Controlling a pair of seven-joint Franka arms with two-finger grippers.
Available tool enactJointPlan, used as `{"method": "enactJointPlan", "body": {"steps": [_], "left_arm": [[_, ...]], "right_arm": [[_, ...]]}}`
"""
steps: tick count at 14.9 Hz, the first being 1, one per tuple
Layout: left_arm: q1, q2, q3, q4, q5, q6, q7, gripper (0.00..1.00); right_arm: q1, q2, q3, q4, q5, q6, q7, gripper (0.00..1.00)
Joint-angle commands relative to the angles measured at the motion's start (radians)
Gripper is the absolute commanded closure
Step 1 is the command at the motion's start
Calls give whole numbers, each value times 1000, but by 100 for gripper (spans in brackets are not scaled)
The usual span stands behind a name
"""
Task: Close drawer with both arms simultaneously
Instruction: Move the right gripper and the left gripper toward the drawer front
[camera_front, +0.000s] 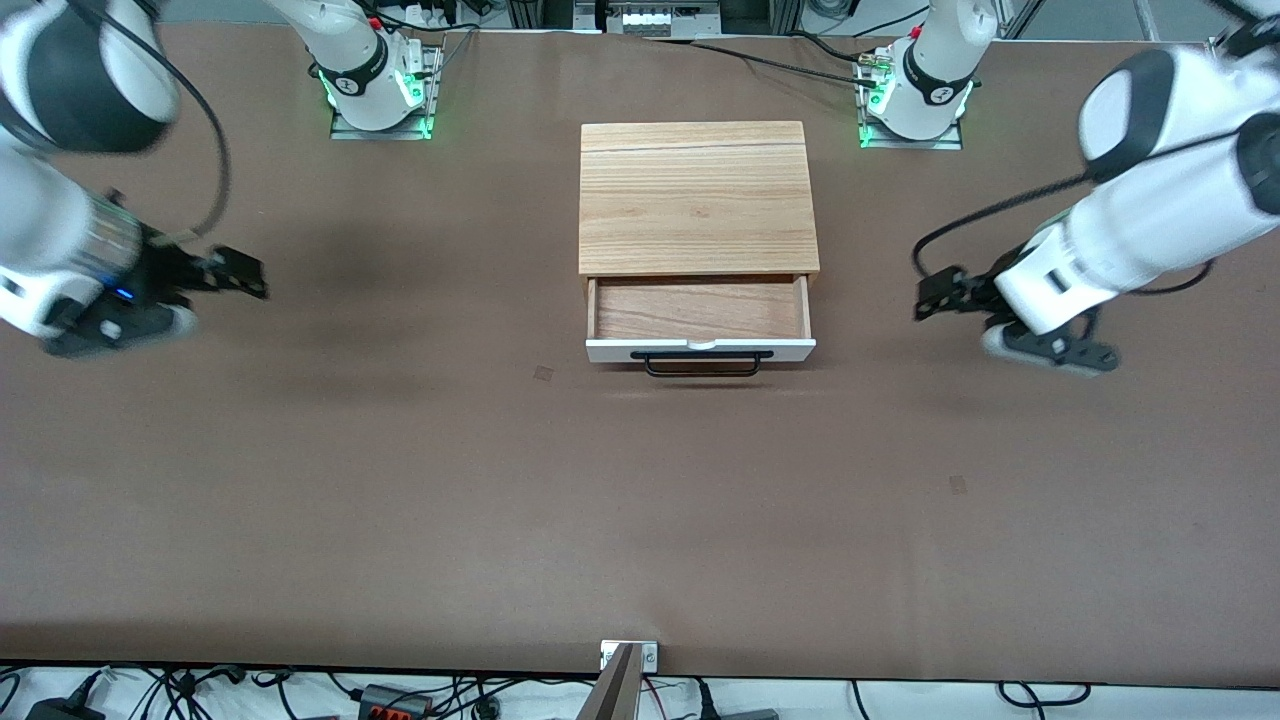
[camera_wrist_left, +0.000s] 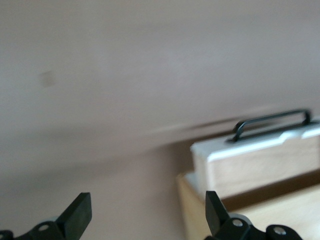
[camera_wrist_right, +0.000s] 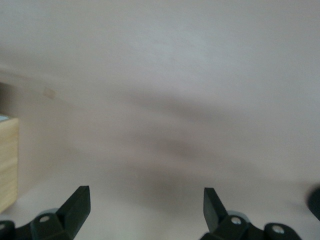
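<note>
The drawer (camera_front: 700, 309) is pulled partly out of its light wooden box (camera_front: 698, 197), and its tray is empty. Its white front panel (camera_front: 700, 349) and black bar handle (camera_front: 702, 363) face the front camera. My left gripper (camera_front: 930, 296) is open and empty above the table, off to the left arm's end from the drawer. In the left wrist view the drawer (camera_wrist_left: 260, 162) and handle (camera_wrist_left: 272, 121) show past my open fingertips (camera_wrist_left: 81, 207). My right gripper (camera_front: 245, 272) is open and empty above the table toward the right arm's end. The right wrist view shows a corner of the box (camera_wrist_right: 7, 162).
The brown table (camera_front: 400, 480) spreads wide around the box. The two arm bases (camera_front: 378, 90) (camera_front: 915, 95) stand farther from the front camera than the box. A small metal bracket (camera_front: 628, 655) sits at the table's near edge.
</note>
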Motion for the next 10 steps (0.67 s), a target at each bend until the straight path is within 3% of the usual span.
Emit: {"method": "enactJointPlan", "body": {"steps": [1, 4, 7, 10], "left_arm": [[-24, 79, -4, 15, -160, 129, -6, 0], [-56, 163, -8, 15, -359, 242, 8, 0], [-119, 248, -23, 13, -432, 414, 11, 0], [-150, 276, -37, -14, -434, 450, 11, 0]], "right_arm": [[26, 93, 0, 58, 103, 68, 0, 0], [55, 113, 5, 56, 214, 155, -1, 0], [147, 197, 7, 56, 277, 333, 6, 0], [208, 275, 5, 59, 544, 442, 5, 0]]}}
